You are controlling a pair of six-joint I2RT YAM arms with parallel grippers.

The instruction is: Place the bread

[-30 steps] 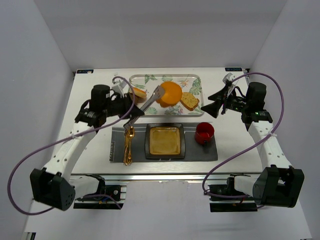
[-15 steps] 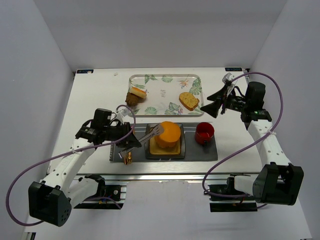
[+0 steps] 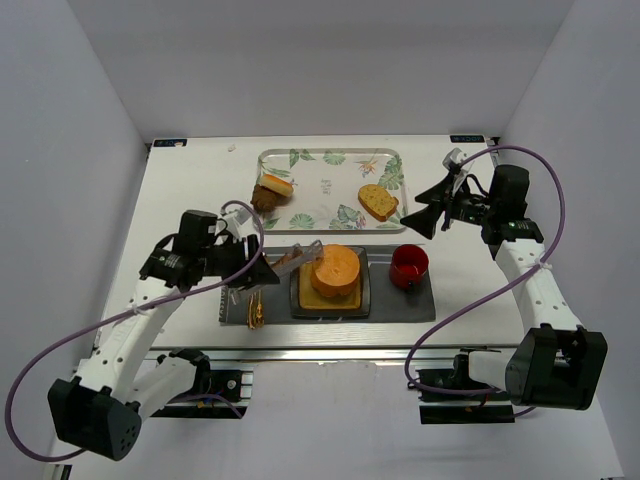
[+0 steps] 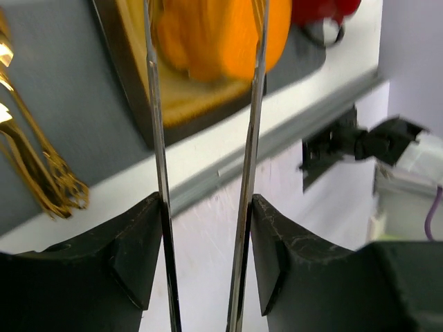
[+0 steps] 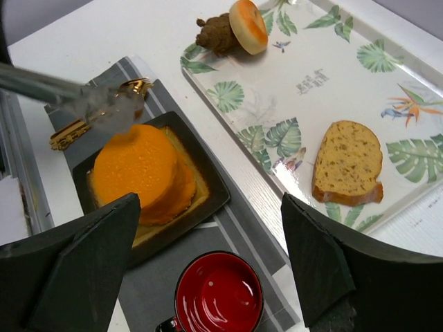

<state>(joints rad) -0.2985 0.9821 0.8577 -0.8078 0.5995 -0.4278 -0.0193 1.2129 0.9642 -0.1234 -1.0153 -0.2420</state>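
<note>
The bread (image 3: pixel 336 268) sits on the dark square plate (image 3: pixel 298 290), on the grey placemat (image 3: pixel 400 300) at the middle of the tabletop's (image 3: pixel 190 170) near edge. The left hand (image 3: pixel 262 272) hangs just beside the plate's left side. Its fingers press on the two arms of a pair of metal tongs (image 3: pixel 290 262), and those arms stand apart.

The tongs' long axis runs from that hand rightward, straight at the loaf, so the bread lies directly ahead of it; being round, the loaf has no long axis of its own. The right hand (image 3: pixel 428 208), fingers spread wide and holding nothing, hovers well apart toward the right edge, beyond the red cup (image 3: pixel 409 265). The left is plainly the nearer.

The tong tips are blurred from the right wrist and cut off at the left wrist's upper border, so I cannot tell whether they touch the bread. The bread lies flat.
</note>
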